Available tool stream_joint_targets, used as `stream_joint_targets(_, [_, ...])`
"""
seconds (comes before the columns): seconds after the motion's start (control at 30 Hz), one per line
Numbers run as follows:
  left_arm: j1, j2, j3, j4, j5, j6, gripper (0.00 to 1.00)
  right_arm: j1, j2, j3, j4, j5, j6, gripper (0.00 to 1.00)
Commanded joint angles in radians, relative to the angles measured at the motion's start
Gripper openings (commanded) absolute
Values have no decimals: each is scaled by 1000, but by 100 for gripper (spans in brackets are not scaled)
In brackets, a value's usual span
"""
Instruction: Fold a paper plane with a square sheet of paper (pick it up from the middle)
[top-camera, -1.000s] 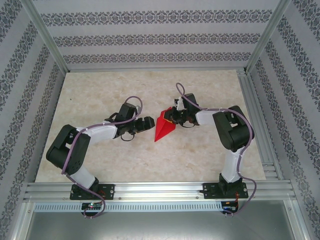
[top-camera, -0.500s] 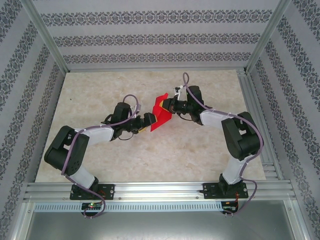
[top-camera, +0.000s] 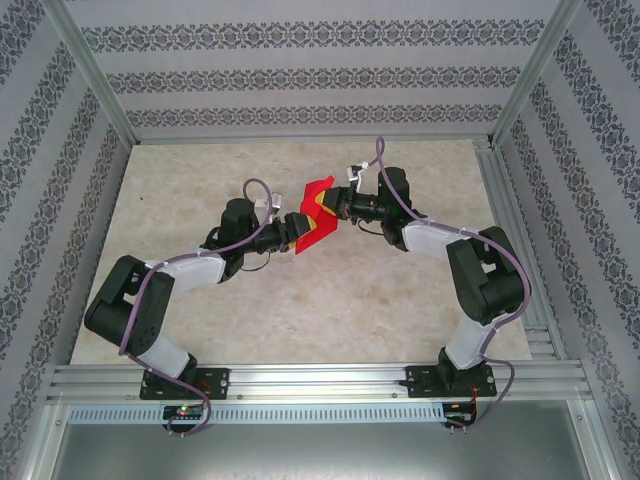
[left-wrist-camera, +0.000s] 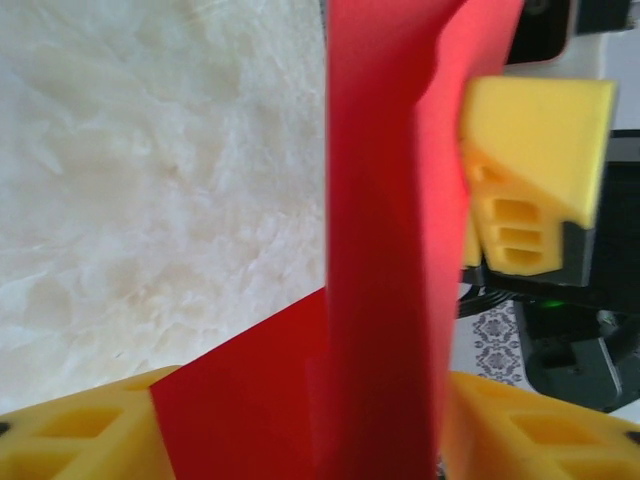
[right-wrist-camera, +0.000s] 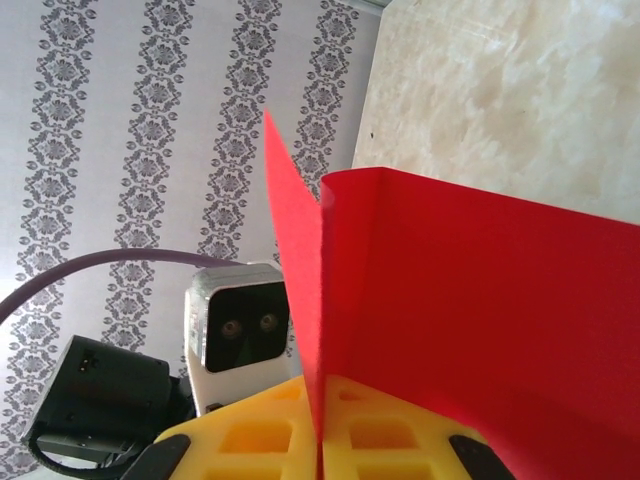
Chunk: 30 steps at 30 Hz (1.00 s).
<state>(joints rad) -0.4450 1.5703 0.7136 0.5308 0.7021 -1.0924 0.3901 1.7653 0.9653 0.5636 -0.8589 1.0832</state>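
Grey patterned wallpaper (top-camera: 320, 70) closes in the cell on three sides, and a pale marbled counter (top-camera: 200, 300) lies under the arms. You are working in the air. The red paper (top-camera: 318, 203) hangs above the counter in the upper centre of the top view, where your two arms meet nose to nose.

Your right gripper (right-wrist-camera: 320, 440) is pressed together on the paper. At the bottom of its wrist view the yellow fingers clamp one layer, and a second panel stands off from it at an angle. Your left gripper (left-wrist-camera: 310, 440) is spread, with one yellow finger at the lower left of its wrist view and one at the lower right. The paper runs up between them, and the gripper brackets it without appearing to pinch it.

I read this as a crease or handover step partway through the folding. The next move calls for closing the left gripper squarely across the layers while the right one holds firm. If it closes skewed, you are likely to set a crooked fold or crumple the thin paper.

The paper is bright red, plain and thin. It is already bent into at least two panels that meet at a clean ridge, with one sharp corner pointing up in the right wrist view. It is not a dart yet, so I judge that several folds remain.
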Motion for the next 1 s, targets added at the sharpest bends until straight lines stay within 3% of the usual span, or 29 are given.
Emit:
stream_joint_targets(0.0, [12, -37, -15, 98, 9, -24, 56, -13, -14, -18, 54, -19, 12, 8])
stream_joint_targets(0.47, [12, -42, -2, 39, -7, 37, 18, -22, 8, -26, 57, -20, 18, 12])
stream_joint_targets(0.63, [12, -49, 15, -43, -26, 89, 9, -43, -12, -23, 7, -19, -5, 27])
stream_joint_targets(0.8, [11, -80, 92, -372, -127, 283, 7, -96, -110, -39, -238, 73, -172, 49])
stream_joint_targets(0.9, [5, -100, 182, -671, -309, 449, 7, -106, -193, -25, -494, 225, -348, 59])
stream_joint_targets(0.97, [-24, -102, 260, -870, -494, 550, 7, -105, -240, -13, -639, 349, -449, 64])
